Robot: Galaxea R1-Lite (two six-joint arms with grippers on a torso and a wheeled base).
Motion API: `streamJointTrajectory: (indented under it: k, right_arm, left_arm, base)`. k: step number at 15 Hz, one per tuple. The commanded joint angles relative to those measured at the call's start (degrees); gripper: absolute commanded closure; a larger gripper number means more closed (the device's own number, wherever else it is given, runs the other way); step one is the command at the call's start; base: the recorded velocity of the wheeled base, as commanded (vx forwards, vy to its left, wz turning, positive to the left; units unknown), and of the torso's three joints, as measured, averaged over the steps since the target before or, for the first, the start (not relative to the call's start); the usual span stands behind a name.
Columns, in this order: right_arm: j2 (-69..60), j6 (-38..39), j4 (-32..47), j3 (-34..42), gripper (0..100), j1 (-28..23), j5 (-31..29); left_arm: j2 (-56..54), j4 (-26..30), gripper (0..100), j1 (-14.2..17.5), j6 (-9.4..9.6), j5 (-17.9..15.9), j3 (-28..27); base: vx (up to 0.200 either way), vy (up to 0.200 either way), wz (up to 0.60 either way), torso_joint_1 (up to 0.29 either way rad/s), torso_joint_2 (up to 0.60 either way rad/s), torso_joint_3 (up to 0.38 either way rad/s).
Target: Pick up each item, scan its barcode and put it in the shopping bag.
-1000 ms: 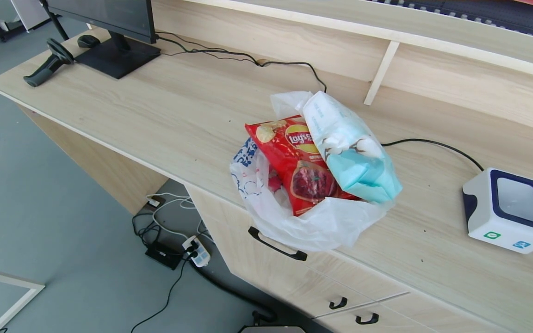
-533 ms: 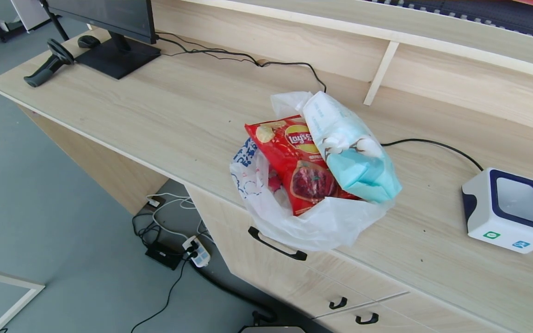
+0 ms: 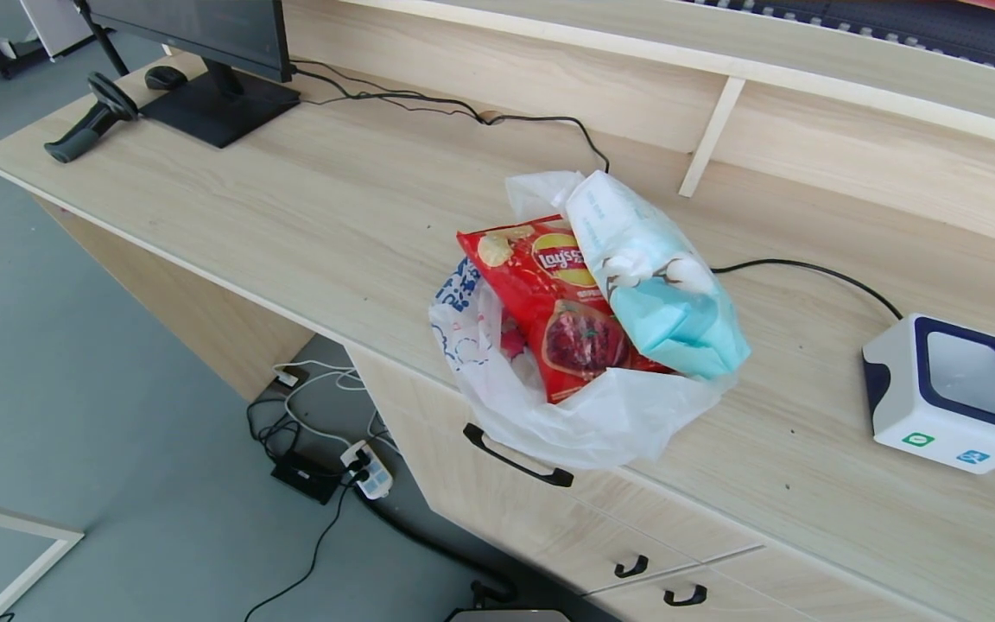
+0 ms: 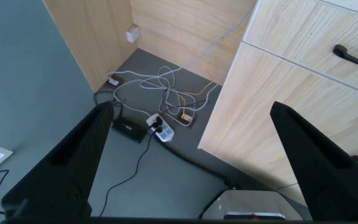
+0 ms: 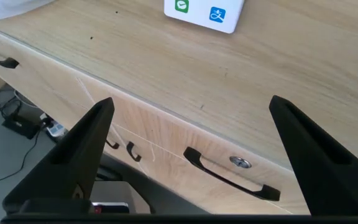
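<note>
The white plastic shopping bag [image 3: 588,419] sits at the near edge of the table [image 3: 290,216], slumped open. Over something red and pink, 2 items lie in it: a red bag of chips [image 3: 562,315] and, leaning on the chips' right side, a light blue soft pack [image 3: 666,294]. Both stick out of the bag's mouth. To the right of the bag and well apart from it stands the white box scanner [image 3: 947,393], its dark window tilted upward and its black cable [image 3: 808,269] running back toward the bag.

My left hand [image 4: 191,107] is held in front of the table, higher than the table top. Its 2 fingers [image 4: 73,168] are spread wide with nothing between them. Below it are the grey floor and a tangle of cords [image 4: 166,87] with a power strip [image 4: 162,129].

My right hand [image 5: 191,101] is spread wide too and holds nothing. It hovers over the table's front edge, near the scanner's base, with the drawer handles [image 5: 229,174] below it.

At the table's far left are a monitor stand [image 3: 221,104], a mouse [image 3: 165,76] and a handheld scanner [image 3: 87,121].
</note>
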Motion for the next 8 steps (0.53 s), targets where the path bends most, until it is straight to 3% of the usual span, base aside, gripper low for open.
streamJointTrajectory:
  k: [1, 8]
  right_arm:
    - [0.09, -0.11, -0.06, 0.01, 0, 0.01, -0.02]
    - [0.09, -0.02, -0.06, 0.01, 0, 0.01, -0.02]
  left_arm:
    - [0.01, -0.01, 0, 0.01, -0.03, -0.01, 0.0]
    - [0.01, -0.01, 0, 0.01, -0.03, -0.01, 0.0]
  base:
    - [0.0, 0.0, 0.0, 0.0, 0.0, 0.0]
    - [0.0, 0.0, 0.0, 0.0, 0.0, 0.0]
